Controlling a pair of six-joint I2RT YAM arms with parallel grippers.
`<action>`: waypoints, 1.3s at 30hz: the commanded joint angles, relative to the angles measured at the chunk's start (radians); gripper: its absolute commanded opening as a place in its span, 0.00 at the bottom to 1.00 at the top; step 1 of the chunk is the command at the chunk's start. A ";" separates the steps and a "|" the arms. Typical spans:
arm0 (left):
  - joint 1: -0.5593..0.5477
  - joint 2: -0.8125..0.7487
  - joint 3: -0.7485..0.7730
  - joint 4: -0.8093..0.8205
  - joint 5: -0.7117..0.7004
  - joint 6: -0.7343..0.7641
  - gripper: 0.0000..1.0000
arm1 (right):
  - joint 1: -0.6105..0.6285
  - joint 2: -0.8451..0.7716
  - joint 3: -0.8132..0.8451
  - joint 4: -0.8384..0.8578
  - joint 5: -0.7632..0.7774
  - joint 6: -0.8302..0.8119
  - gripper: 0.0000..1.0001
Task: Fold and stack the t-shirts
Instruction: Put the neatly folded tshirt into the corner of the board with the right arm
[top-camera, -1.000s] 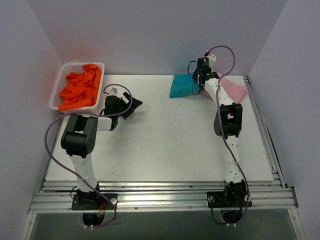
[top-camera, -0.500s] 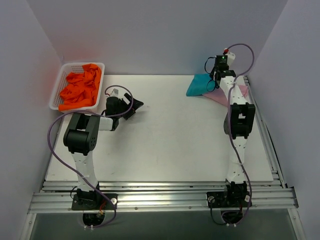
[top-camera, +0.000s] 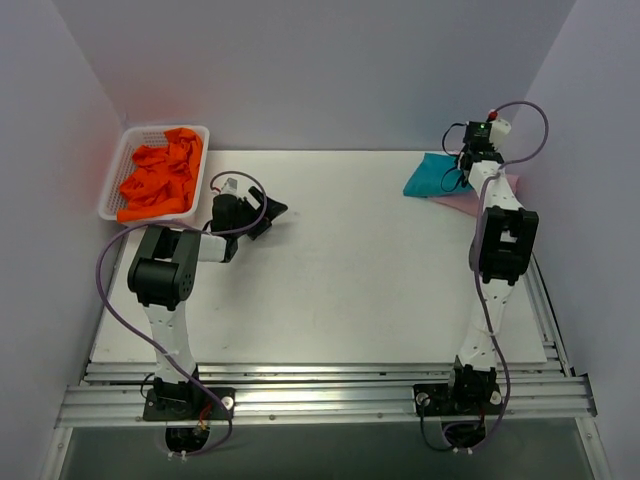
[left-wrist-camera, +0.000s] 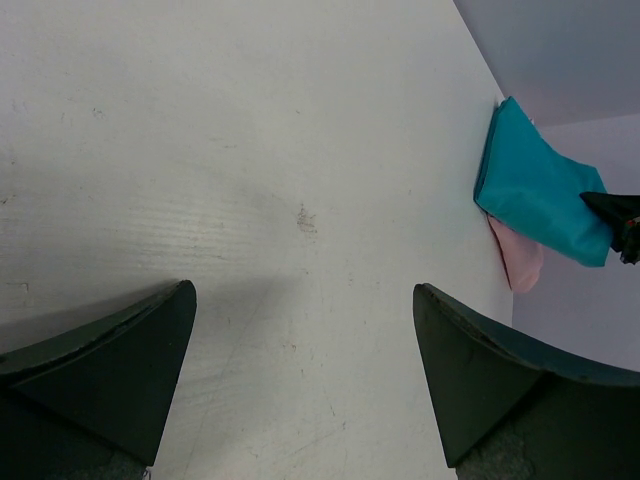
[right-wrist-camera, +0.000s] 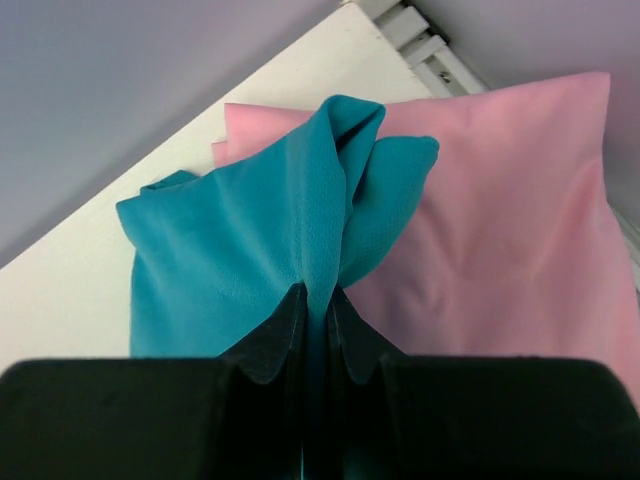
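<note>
Right gripper (right-wrist-camera: 318, 300) is pinched tight on a ridge of the folded teal cloth t-shirt (right-wrist-camera: 220, 270), upper right of the top view, partly over the flat light pink cloth t-shirt (right-wrist-camera: 500, 260). Left gripper (left-wrist-camera: 303, 295) is wide, holding nothing. Centre teal on pink and lower it flat before letting go.

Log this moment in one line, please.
right gripper: shut on teal shirt, over pink shirt; left gripper: open, empty; orange shirts: in basket
</note>
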 joint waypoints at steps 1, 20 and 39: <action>0.007 0.003 0.034 0.049 0.007 0.004 0.99 | -0.008 -0.108 -0.086 0.070 0.077 -0.010 0.00; 0.007 -0.006 0.026 0.050 0.007 0.025 0.99 | -0.107 -0.079 -0.278 0.110 0.136 0.173 1.00; -0.013 -0.503 -0.074 -0.252 -0.273 0.247 0.97 | 0.145 -0.783 -0.748 0.116 0.353 0.188 1.00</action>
